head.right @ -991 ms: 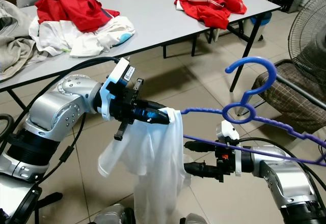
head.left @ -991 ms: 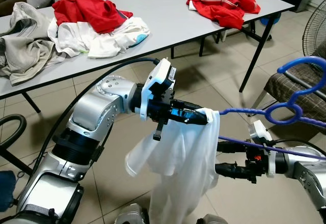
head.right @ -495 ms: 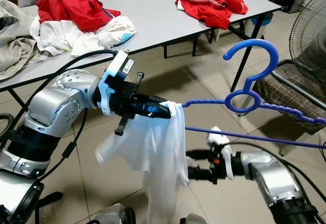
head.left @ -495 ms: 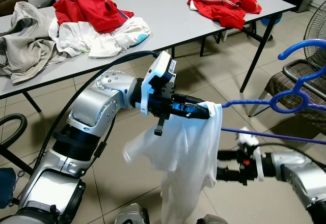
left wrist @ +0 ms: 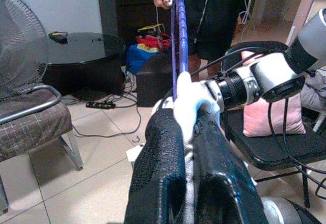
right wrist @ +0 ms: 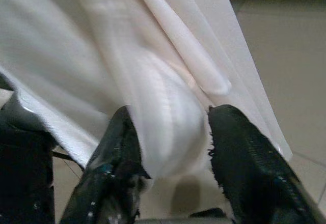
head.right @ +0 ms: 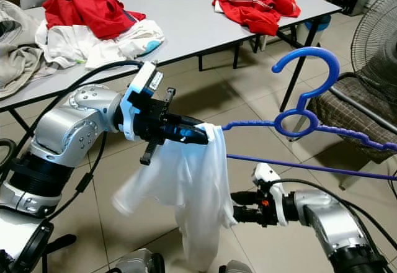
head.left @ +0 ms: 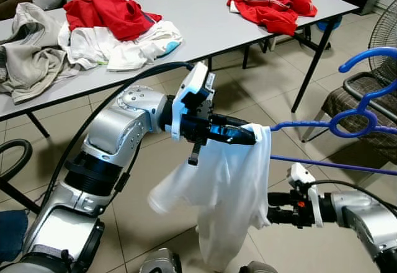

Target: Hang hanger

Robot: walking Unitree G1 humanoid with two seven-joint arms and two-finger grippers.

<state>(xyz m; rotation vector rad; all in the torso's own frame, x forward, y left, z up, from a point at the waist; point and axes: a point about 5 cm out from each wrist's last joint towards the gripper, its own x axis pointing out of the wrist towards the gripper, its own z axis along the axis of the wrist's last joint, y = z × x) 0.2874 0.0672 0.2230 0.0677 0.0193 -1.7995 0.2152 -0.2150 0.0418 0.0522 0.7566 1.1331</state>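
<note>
A blue plastic hanger (head.left: 356, 121) hangs level in the air, its hook (head.right: 310, 62) pointing up on the right. A white garment (head.left: 229, 192) is draped over its left end and hangs down toward the floor. My left gripper (head.left: 245, 136) is shut on the garment's top, right at that hanger end; in the left wrist view the purple rod (left wrist: 178, 30) rises from between the fingers (left wrist: 158, 152). Lower down, my right gripper (head.left: 273, 211) reaches into the cloth from the right. Its fingers (right wrist: 244, 152) stand apart with a bulge of white cloth (right wrist: 168, 122) between them.
A long grey table (head.left: 205, 25) stands behind, with a heap of clothes (head.left: 111, 31) at its left and a red garment (head.left: 273, 0) at its right. A chair (head.left: 366, 99) and a fan (head.left: 384, 37) stand at the right. A person (left wrist: 219, 10) stands beyond the hanger.
My left arm has barely moved. The garment has swung, its lower hem drifting left. My right gripper has moved down along the cloth.
</note>
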